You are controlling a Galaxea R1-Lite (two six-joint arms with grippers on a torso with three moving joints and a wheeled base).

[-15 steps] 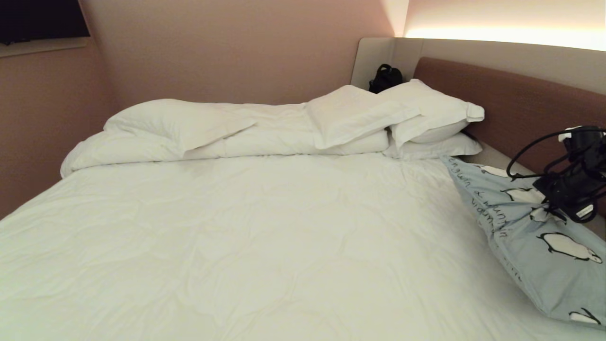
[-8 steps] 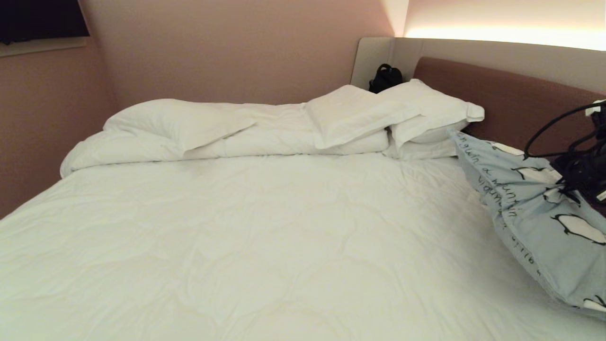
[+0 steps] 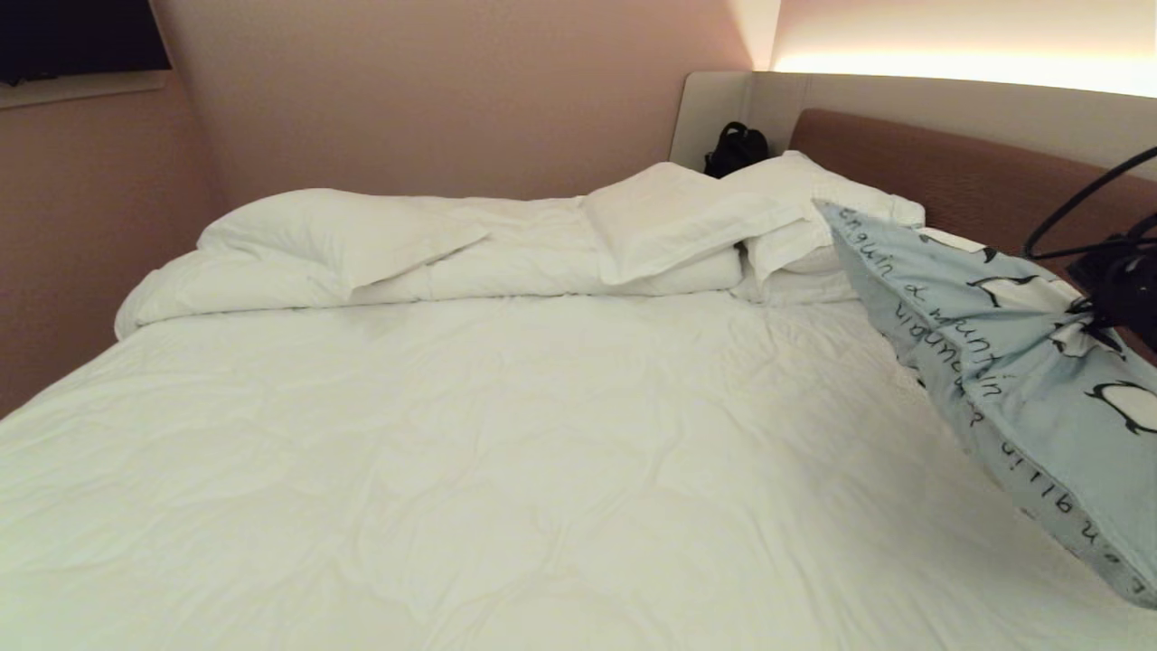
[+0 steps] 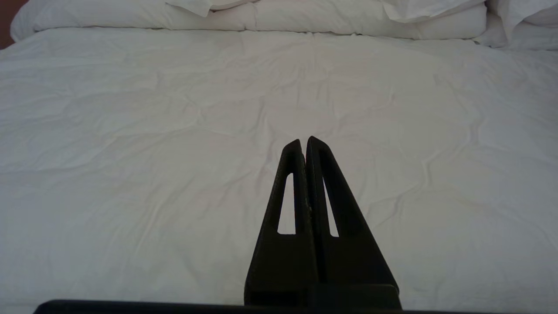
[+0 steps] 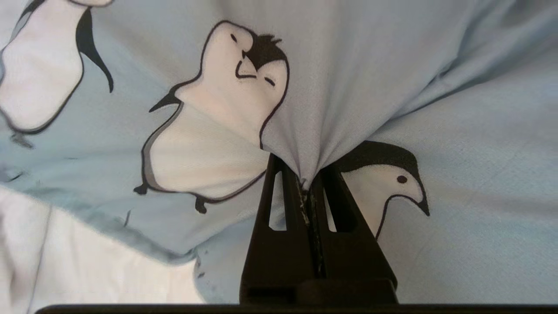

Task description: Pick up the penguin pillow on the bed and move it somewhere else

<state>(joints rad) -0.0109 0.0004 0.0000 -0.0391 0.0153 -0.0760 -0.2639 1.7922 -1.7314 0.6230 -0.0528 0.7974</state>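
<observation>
Over at the left side, the left claw (image 4: 304, 144) is hanging above the bed (image 3: 470, 452) with its two black fingers (image 4: 320, 187) pressed together on nothing, the wrinkled white sheet lying beneath it. Along the far edge of the bed a rolled white duvet (image 3: 298, 262) is running from the left corner toward the headboard corner, where the white pillows (image 3: 723, 217) are stacking up against each other. A black bag (image 3: 737, 147) is sitting behind them in the far corner, beside the brown headboard (image 3: 976, 190). Further right, the penguin pillow (image 3: 1003, 362) is hanging tilted over the right edge of the bed, its upper corner overlapping the white pillows in the head view and its lower end running out of the picture. At the far right, the right claw (image 5: 307, 185) is pinching a gathered fold of the pillow's blue-grey cover between its closed fingers (image 5: 283, 205), between two printed penguins, with black cables looping beside it.
</observation>
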